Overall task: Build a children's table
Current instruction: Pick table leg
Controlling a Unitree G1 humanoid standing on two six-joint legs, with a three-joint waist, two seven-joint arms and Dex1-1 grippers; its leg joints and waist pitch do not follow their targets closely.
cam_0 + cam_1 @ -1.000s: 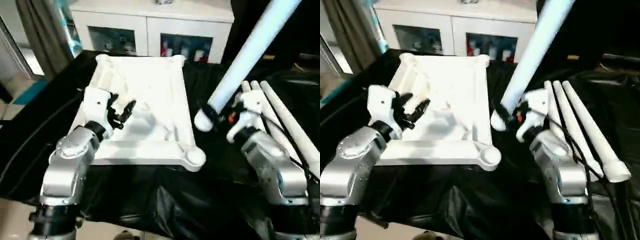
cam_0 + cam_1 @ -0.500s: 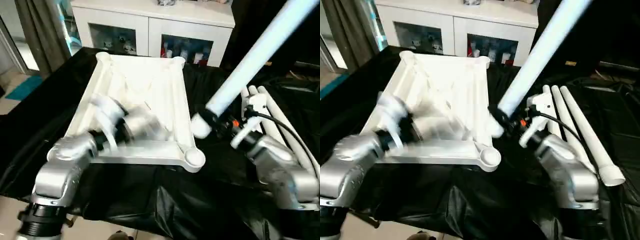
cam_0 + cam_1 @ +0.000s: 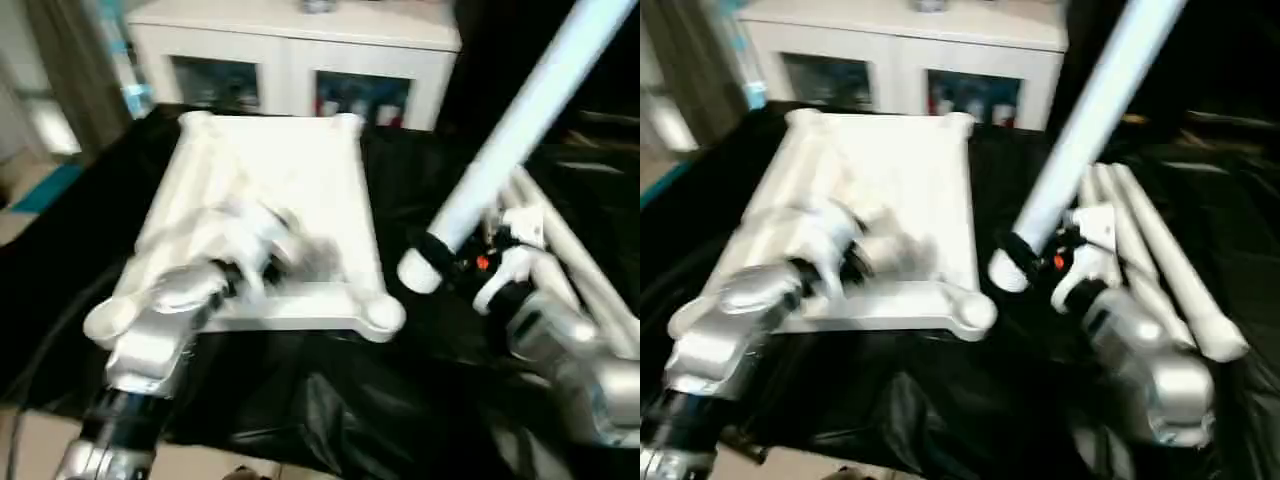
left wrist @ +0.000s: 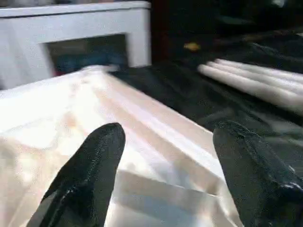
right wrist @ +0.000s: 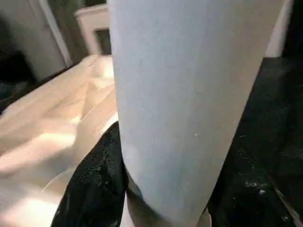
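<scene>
The white table top (image 3: 270, 170) lies upside down on black cloth, ribbed underside up, with a rounded corner socket (image 3: 381, 315) at its near right. My left gripper (image 4: 170, 137) hovers open over the underside near the front edge, nothing between its black fingers (image 4: 94, 161). My right gripper (image 3: 440, 252) is shut on the lower end of a white tube leg (image 3: 520, 120). The leg slants up and to the right, its lower end hanging just right of the corner socket, apart from it. In the right wrist view the leg (image 5: 189, 94) sits between the fingers (image 5: 94, 184).
Other white legs (image 3: 575, 260) lie side by side on the black cloth (image 3: 330, 400) at the right, behind my right arm. A white cabinet with glass doors (image 3: 290, 55) stands behind the table top. A curtain hangs at the far left.
My left gripper has swung to the right over the underside of the table top. The held leg's lower end has drifted slightly right of the corner socket. The camera has shifted a little.
</scene>
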